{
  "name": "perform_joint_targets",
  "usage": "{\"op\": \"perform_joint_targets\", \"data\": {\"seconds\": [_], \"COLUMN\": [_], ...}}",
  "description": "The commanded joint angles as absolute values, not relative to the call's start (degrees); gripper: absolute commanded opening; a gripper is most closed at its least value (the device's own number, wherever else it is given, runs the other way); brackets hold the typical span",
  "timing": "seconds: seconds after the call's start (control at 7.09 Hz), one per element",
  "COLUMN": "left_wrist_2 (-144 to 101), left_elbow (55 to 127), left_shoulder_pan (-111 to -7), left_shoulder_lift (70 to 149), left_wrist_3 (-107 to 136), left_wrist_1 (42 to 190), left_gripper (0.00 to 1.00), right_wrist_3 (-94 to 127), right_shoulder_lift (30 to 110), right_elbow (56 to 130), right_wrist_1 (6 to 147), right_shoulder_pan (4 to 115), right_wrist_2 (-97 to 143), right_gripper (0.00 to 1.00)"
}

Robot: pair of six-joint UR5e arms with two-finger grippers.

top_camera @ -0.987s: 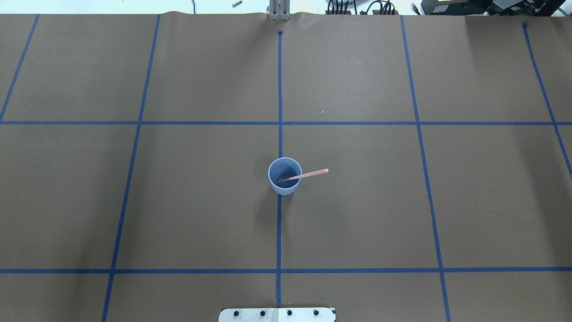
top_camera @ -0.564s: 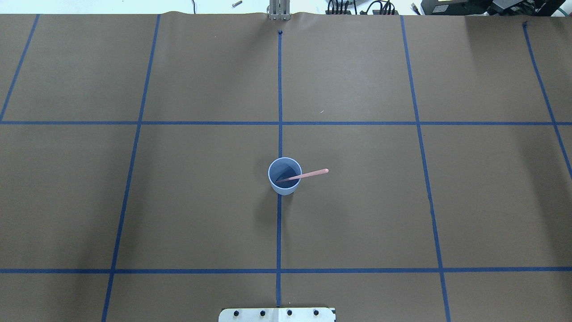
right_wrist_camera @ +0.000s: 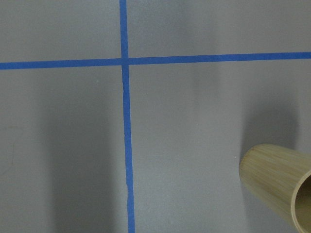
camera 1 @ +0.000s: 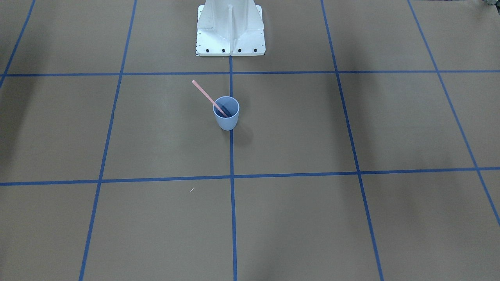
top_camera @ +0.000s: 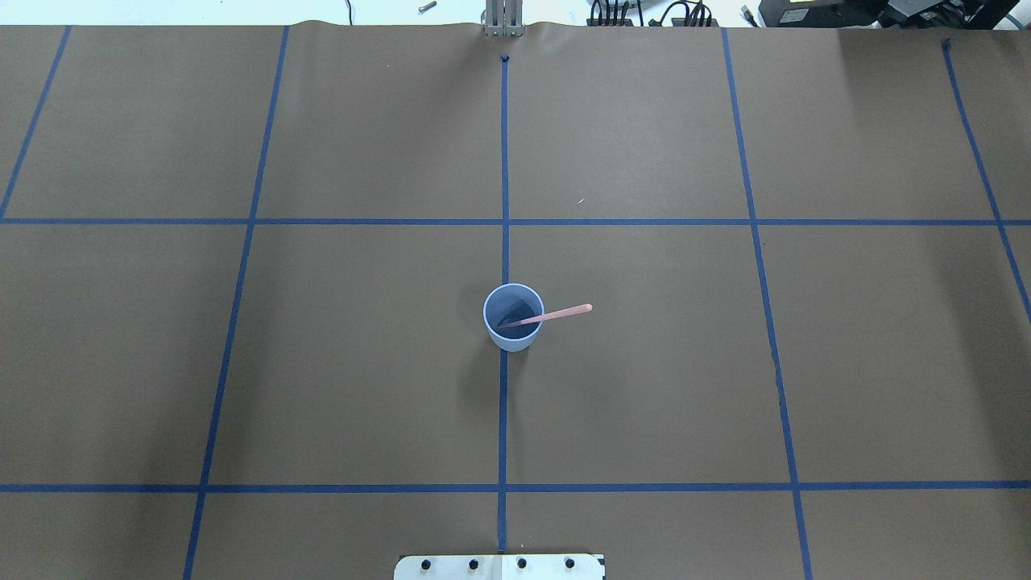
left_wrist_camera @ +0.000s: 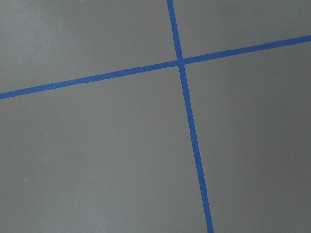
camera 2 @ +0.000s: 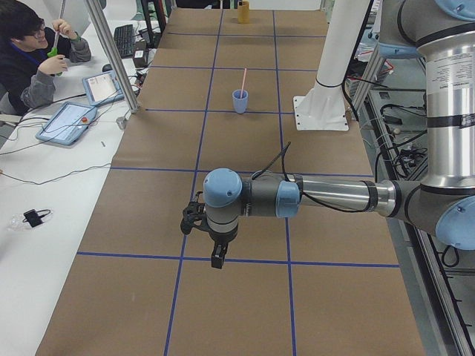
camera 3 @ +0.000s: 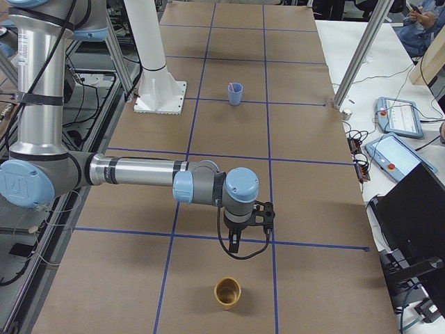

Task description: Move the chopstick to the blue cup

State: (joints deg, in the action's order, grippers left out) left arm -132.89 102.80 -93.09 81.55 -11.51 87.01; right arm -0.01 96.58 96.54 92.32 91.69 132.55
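The blue cup [top_camera: 507,306] stands upright at the table's middle on the centre tape line; it also shows in the front view [camera 1: 226,121]. One pale pink chopstick [top_camera: 564,312] leans inside it, its upper end sticking out over the rim [camera 1: 203,92]. My left gripper [camera 2: 217,261] hangs over the table far from the cup, toward my left end. My right gripper [camera 3: 234,247] hangs toward my right end. Both show only in the side views, so I cannot tell whether they are open or shut.
A bamboo cup [camera 3: 227,292] stands near the right gripper and shows in the right wrist view [right_wrist_camera: 277,179]. The white robot base [camera 1: 230,31] is behind the blue cup. An operator [camera 2: 30,52] sits at a side desk with tablets.
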Motion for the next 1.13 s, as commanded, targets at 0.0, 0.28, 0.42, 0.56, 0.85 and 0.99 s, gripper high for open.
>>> {"op": "perform_joint_targets", "data": {"seconds": [0.0, 0.28, 0.42, 0.56, 0.85, 0.99], "left_wrist_2": [-132.89, -132.89, -132.80, -132.80, -132.80, -132.80], "left_elbow": [103.44, 103.62, 103.71, 103.62, 103.71, 103.62], "left_shoulder_pan": [-93.16, -93.16, -93.16, -93.08, -93.08, -93.08], "left_shoulder_lift": [81.39, 81.39, 81.39, 81.47, 81.47, 81.47], "left_wrist_3": [-11.51, -11.51, -11.51, -11.51, -11.51, -11.51], "left_wrist_1": [86.92, 86.92, 86.92, 86.92, 86.92, 86.92], "left_gripper": [0.99, 0.99, 0.99, 0.99, 0.99, 0.99], "right_wrist_3": [0.00, 0.00, 0.00, 0.00, -0.09, -0.09], "right_shoulder_lift": [96.59, 96.68, 96.68, 97.03, 97.21, 97.29], "right_elbow": [96.50, 96.50, 96.50, 96.50, 96.50, 96.50], "right_wrist_1": [92.37, 92.46, 92.63, 92.72, 92.64, 92.55], "right_shoulder_pan": [91.67, 91.67, 91.67, 91.50, 91.41, 91.15], "right_wrist_2": [132.54, 132.54, 132.45, 132.36, 132.45, 132.28], "right_gripper": [1.00, 1.00, 1.00, 1.00, 1.00, 1.00]}}
